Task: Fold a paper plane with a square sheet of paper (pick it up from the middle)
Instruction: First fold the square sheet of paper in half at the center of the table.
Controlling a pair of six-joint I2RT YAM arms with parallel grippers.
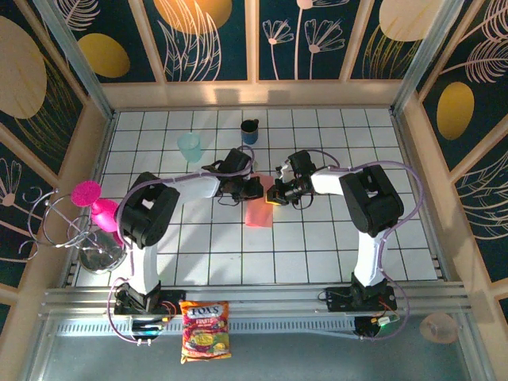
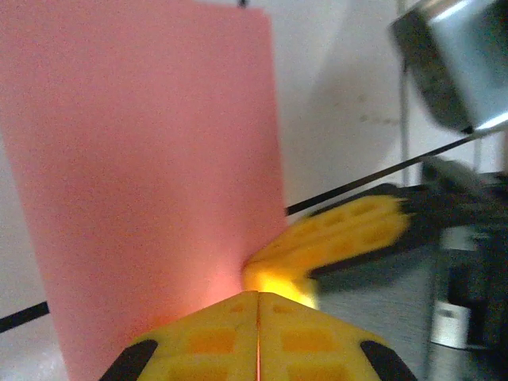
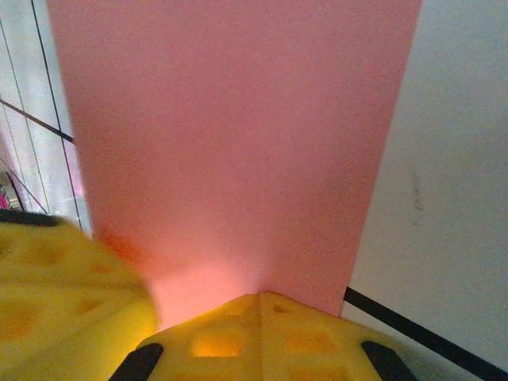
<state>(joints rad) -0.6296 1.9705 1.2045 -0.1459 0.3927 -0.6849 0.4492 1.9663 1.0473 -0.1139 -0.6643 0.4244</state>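
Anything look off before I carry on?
Nothing wrong with the square sheet of paper: smooth, pinched at one edge by the left gripper and right gripper. Only oddity: the magenta goblet lies tilted at far left.

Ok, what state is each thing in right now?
Salmon-pink paper sheet: a narrow rectangle, pinched at one edge by both tools.
Left tool: shut on the sheet.
Right tool: shut on the same edge, beside the left one.
Bright magenta plastic goblet: tilted, not upright.
Pale teal translucent cup: upright.
Dark blue mug: upright.
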